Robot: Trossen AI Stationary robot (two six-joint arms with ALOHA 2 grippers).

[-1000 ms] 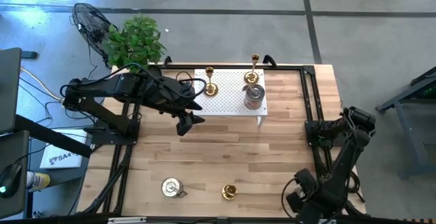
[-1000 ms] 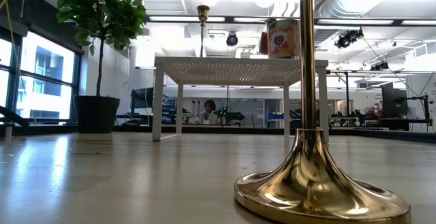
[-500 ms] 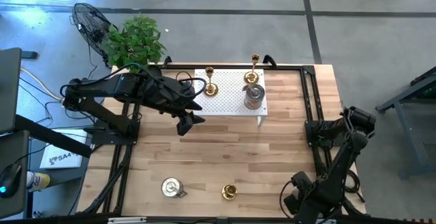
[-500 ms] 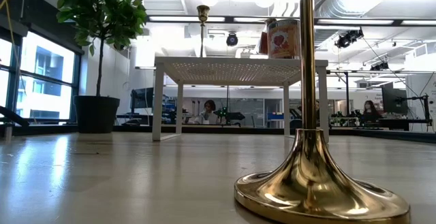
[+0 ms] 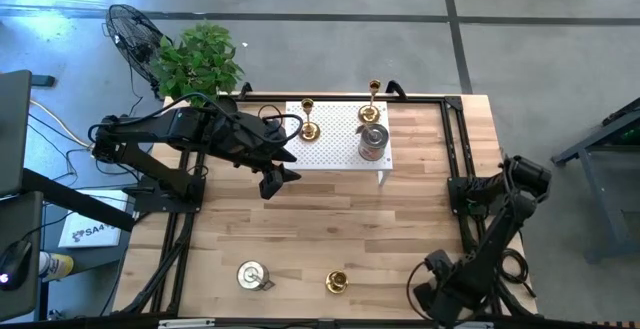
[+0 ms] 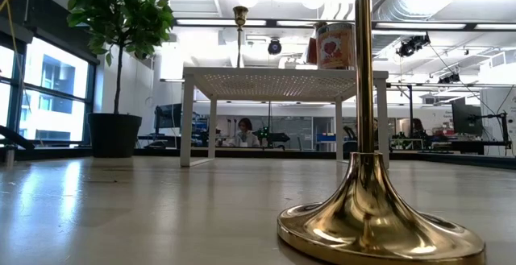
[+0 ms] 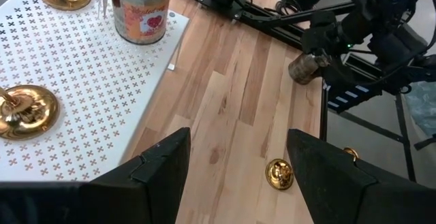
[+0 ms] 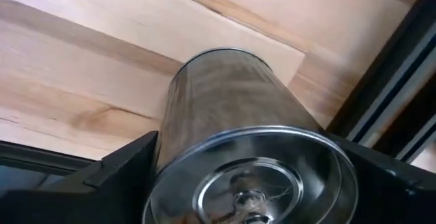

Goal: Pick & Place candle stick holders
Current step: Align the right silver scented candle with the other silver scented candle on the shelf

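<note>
Right hand (image 8: pixel 252 183) straddles shiny silver cylinder (image 8: pixel 238 122).

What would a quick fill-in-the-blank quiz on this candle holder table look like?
The tin stands on the ____ stand.
The left hand is open and holds ____.
The right hand is at a ____ cylinder.
Missing words: white; nothing; silver.

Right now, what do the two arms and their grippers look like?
Both arms are dark, near-black jointed links with black cables along them. Left gripper: two broad, flat black fingers with angled edges. Right gripper: matching matte black fingers. No markings visible.
</note>
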